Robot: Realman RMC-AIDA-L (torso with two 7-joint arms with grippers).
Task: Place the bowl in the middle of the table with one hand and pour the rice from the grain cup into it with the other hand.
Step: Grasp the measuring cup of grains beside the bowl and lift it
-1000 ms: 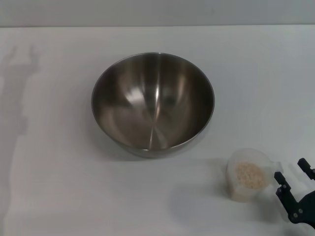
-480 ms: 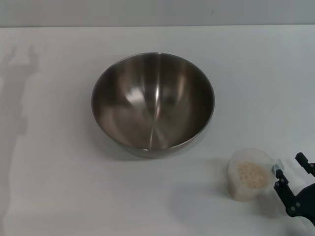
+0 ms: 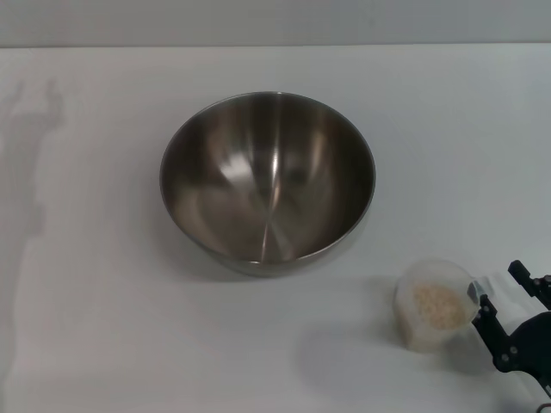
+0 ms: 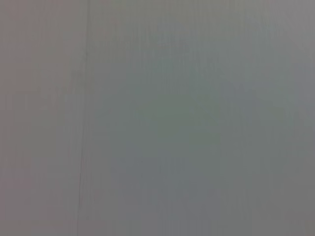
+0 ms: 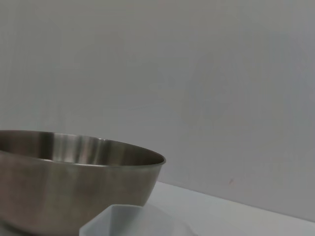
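The steel bowl point(image 3: 268, 181) stands empty and upright on the white table point(image 3: 103, 327), near its middle. It also shows in the right wrist view point(image 5: 74, 182). The clear grain cup point(image 3: 433, 304) holding rice point(image 3: 436, 303) stands upright at the front right; its rim shows in the right wrist view point(image 5: 129, 220). My right gripper point(image 3: 498, 286) is open at the cup's right side, its fingers on either side of the small handle. My left gripper is out of view; only its shadow falls on the table at the far left.
The table's far edge meets a grey wall point(image 3: 275, 21). The left wrist view shows only a plain grey surface point(image 4: 157, 118).
My right gripper has moved a little left, toward the cup, its fingers now closer around the handle. The bowl and the cup have stayed in place.
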